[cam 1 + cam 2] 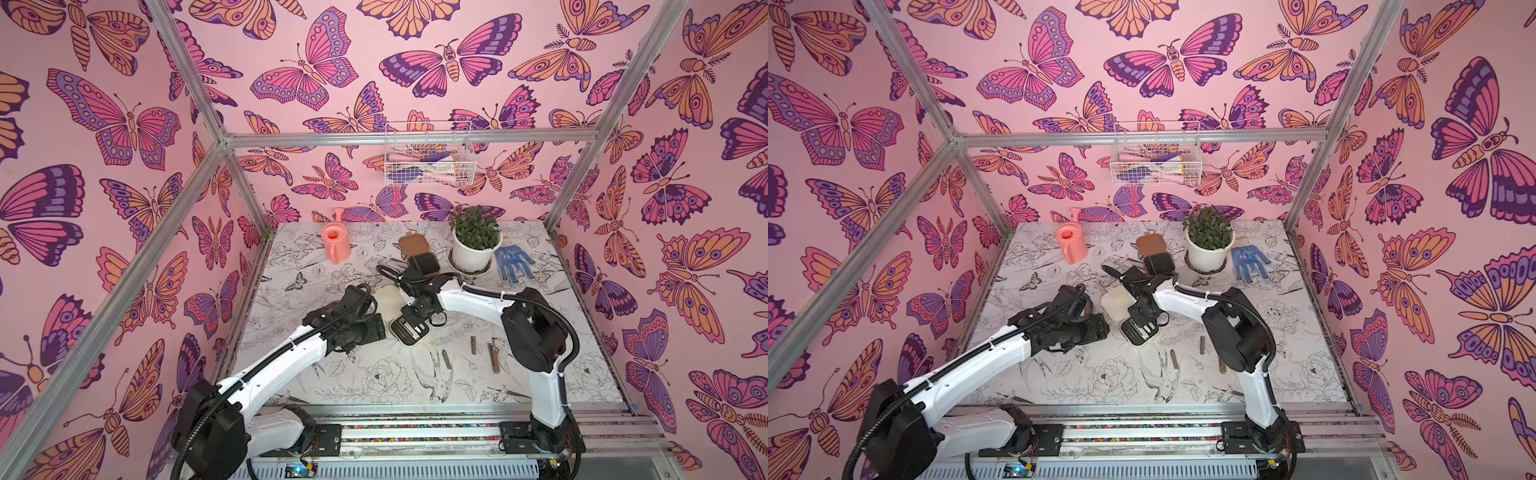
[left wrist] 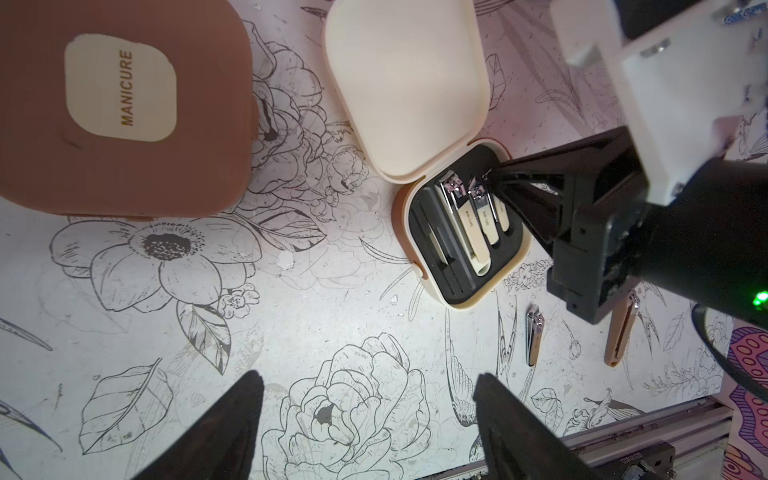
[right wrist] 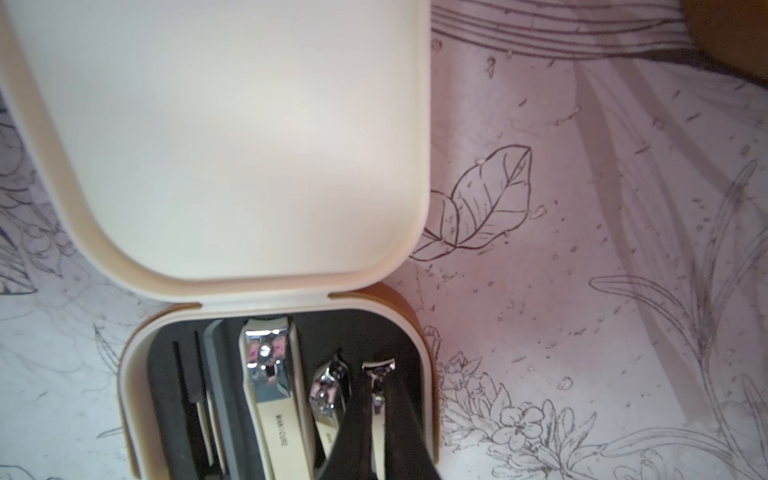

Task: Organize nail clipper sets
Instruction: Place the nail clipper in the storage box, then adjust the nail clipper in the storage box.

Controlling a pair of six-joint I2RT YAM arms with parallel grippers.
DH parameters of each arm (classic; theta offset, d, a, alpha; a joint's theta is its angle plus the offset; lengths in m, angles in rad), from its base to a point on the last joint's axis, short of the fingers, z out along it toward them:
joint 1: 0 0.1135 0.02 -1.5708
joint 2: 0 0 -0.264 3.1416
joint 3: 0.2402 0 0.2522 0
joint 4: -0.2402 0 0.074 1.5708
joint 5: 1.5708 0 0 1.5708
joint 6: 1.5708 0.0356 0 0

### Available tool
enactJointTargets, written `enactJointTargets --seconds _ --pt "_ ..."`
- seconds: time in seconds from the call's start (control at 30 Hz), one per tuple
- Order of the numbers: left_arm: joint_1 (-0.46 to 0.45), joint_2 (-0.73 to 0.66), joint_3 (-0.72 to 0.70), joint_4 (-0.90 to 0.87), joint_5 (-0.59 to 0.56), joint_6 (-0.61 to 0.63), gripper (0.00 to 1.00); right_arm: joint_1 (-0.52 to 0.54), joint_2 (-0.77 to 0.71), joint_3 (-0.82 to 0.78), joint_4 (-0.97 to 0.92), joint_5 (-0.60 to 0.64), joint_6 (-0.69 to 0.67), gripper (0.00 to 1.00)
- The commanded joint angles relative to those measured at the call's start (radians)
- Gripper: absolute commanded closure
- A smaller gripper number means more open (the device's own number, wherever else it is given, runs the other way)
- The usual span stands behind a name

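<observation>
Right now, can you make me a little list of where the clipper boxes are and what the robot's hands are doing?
Cream case: open, clippers inside
Right gripper: shut on small clipper inside cream case
Left gripper: open, empty, over table
Tan case: closed, beside cream case
Brown case: open, near plant pot
Loose tools: a few, lying on table

Both top views look steeply down from high on the robot's side of the open cream case [image 1: 384, 297], which lies mid-table [image 1: 374, 386]. The left wrist camera looks down from near the case [image 2: 407, 83], showing nearly all of it. The right wrist camera hangs close over the case [image 3: 228, 145], cropping both ends. All four views share it.
</observation>
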Motion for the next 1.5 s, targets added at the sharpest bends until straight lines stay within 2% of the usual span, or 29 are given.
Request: enactJointTargets --seconds 0.0,0.2,0.57,0.93,1.47 --pt "0.006 0.004 -0.005 -0.013 0.01 0.006 0.18 0.005 0.028 -0.021 -0.072 0.009 0.015 0.9" --pt "0.006 -0.011 -0.011 -0.014 0.007 0.006 0.18 0.006 -0.035 0.039 -0.102 0.0 0.015 0.87" --pt "0.006 -0.009 -0.013 -0.012 0.002 0.004 0.18 0.022 -0.091 0.019 -0.102 -0.044 0.028 0.86" --pt "0.006 -0.005 -0.012 -0.013 0.003 0.006 0.18 0.025 -0.024 0.064 -0.105 -0.072 0.025 0.87" --pt "0.011 0.0 -0.005 -0.012 0.005 0.012 0.18 0.026 0.04 0.09 -0.107 -0.04 0.02 0.88"
